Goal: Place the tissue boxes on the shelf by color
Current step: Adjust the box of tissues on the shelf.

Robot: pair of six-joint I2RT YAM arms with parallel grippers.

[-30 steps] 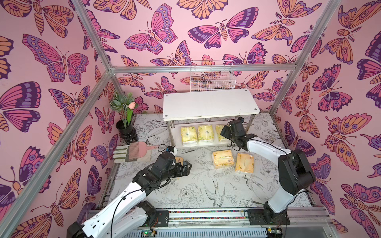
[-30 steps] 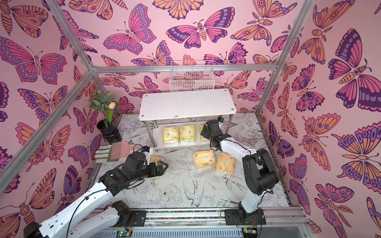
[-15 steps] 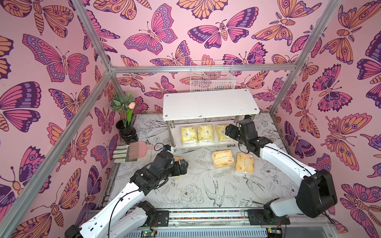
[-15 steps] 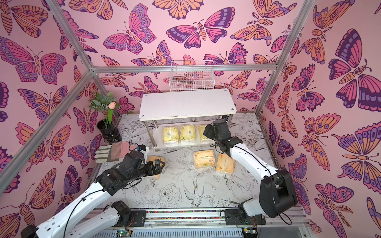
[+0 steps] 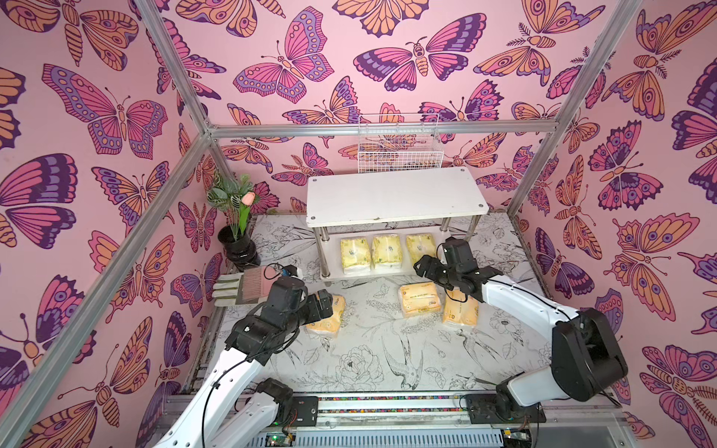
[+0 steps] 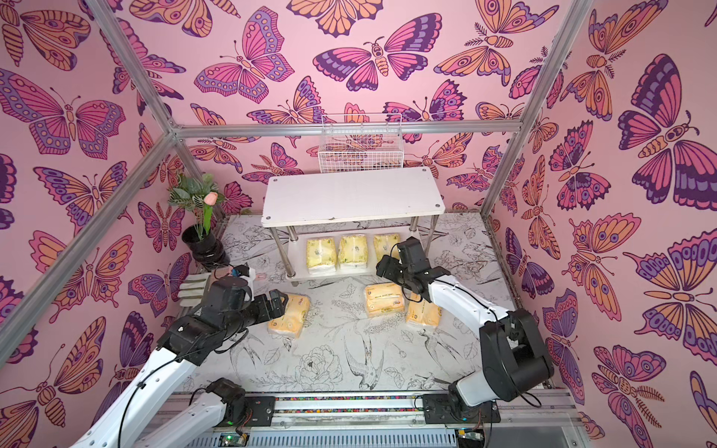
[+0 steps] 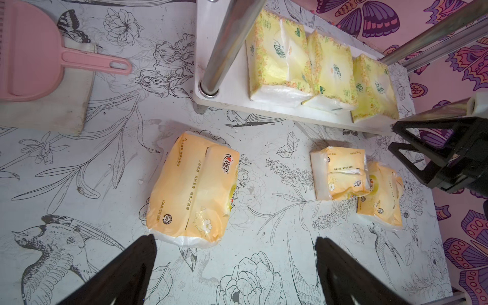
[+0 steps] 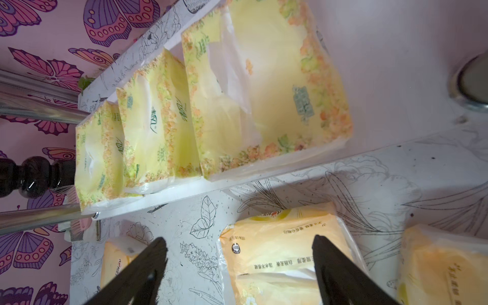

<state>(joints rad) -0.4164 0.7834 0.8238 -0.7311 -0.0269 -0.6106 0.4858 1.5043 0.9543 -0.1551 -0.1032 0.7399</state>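
Three pale lemon packs [image 5: 387,251] sit side by side on the lower board of the shelf [image 5: 395,194], fenced in by its chrome posts [image 7: 227,45]. Three orange packs lie on the mat [image 5: 388,360] in front. One [image 5: 328,326] is at the left, by the tips of the left gripper [image 7: 235,239], whose jaws hang spread and hold nothing. Two [image 5: 421,300] lie just beside each other at the right, below the right gripper [image 8: 239,239], likewise spread and empty, close to the shelf's near right post. A pink dustpan [image 5: 256,279] and black vase [image 5: 238,248] crowd the left wall. The near mat offers open room.
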